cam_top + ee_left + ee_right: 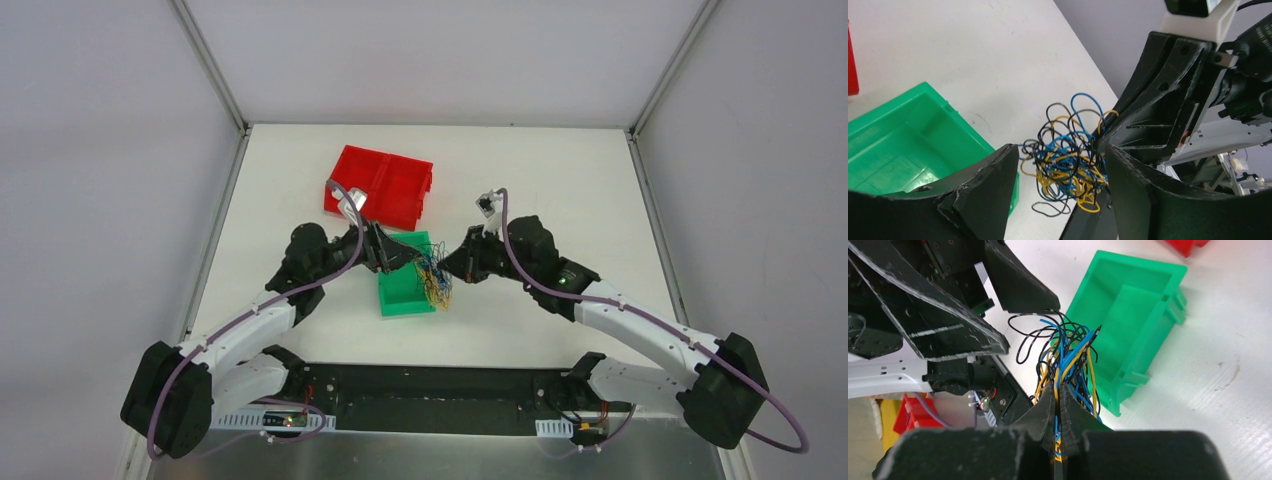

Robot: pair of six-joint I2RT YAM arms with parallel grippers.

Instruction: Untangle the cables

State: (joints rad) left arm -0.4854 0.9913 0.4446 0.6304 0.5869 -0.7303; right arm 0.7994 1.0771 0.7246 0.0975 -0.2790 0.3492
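The cables [436, 281] are a small tangle of yellow, blue and black wires held above the table, at the right edge of the green bin [400, 292]. My right gripper [449, 268] is shut on the tangle; in the right wrist view the fingers [1045, 412] pinch several strands, and the cables [1068, 352] fan out beyond them. My left gripper [412, 256] is open. In the left wrist view its fingers [990, 185] stand on either side of the cables [1068, 167] without touching them.
The green bin shows in the left wrist view [908, 140] and the right wrist view [1133, 310]. A red two-compartment bin [380, 185] stands behind it. The black base plate [430, 398] runs along the near edge.
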